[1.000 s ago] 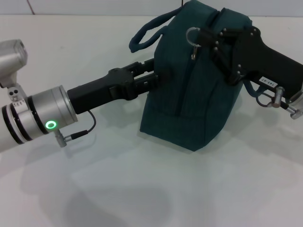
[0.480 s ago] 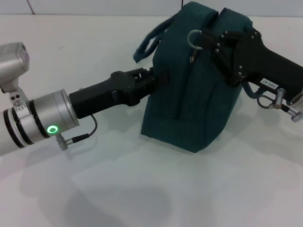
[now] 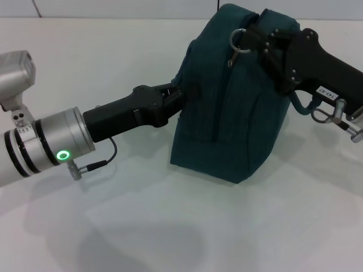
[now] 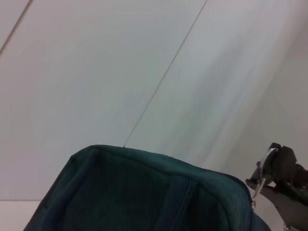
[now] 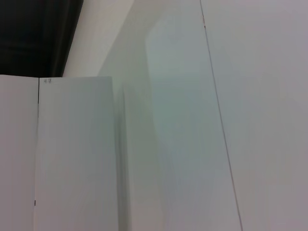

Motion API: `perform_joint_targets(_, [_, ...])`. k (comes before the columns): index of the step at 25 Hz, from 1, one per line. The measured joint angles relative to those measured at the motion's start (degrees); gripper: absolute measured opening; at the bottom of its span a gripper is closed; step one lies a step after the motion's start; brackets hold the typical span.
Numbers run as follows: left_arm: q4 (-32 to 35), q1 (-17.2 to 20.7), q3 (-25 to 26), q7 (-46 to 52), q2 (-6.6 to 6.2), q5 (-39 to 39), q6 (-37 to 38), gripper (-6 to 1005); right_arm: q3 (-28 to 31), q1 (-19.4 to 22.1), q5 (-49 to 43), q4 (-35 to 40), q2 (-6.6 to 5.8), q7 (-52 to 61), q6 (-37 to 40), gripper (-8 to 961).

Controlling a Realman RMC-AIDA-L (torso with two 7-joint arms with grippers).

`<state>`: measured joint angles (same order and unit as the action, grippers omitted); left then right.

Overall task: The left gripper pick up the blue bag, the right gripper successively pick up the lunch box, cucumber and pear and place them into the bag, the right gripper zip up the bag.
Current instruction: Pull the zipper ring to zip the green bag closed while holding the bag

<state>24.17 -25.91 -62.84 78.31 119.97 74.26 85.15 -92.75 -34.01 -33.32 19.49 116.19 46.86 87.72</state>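
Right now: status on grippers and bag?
Left gripper against blue bag side. Right gripper at the top by the zipper ring. Bag upright on table, nothing obstructing.

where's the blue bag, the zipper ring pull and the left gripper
blue bag (image 3: 227,136), head view, front fabric panel.
zipper ring pull (image 3: 238,41), head view, silver ring at the right gripper (image 3: 262,45).
left gripper (image 3: 177,95), head view, black fingers against the bag's side.

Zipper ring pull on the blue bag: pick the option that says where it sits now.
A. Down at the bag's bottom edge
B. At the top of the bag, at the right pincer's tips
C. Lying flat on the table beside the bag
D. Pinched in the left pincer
B: the ring pull sits atop the blue bag, at the right pincer, while the left pincer presses the bag's side.
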Motion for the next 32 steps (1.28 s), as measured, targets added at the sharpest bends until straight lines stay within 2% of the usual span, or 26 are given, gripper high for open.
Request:
perform_joint_targets(7, [0.00,0.02,0.00,-1.89,0.00,0.00,2.47,78,0.06,-0.33,1.81,-0.17,0.00,0.81,-0.23,12])
perform_joint_targets(18, [0.00,0.09,-0.20,-3.53,-0.01,0.45,3.55,64,0.11,-0.35,2.90,-0.17,0.00,2.23,-0.83,12])
perform_joint_targets(32, [0.00,0.32,-1.58,-5.93,-0.10,0.38,5.47,62,-0.26,-1.08,3.59,-0.15,-0.08,8.72,-6.82,12])
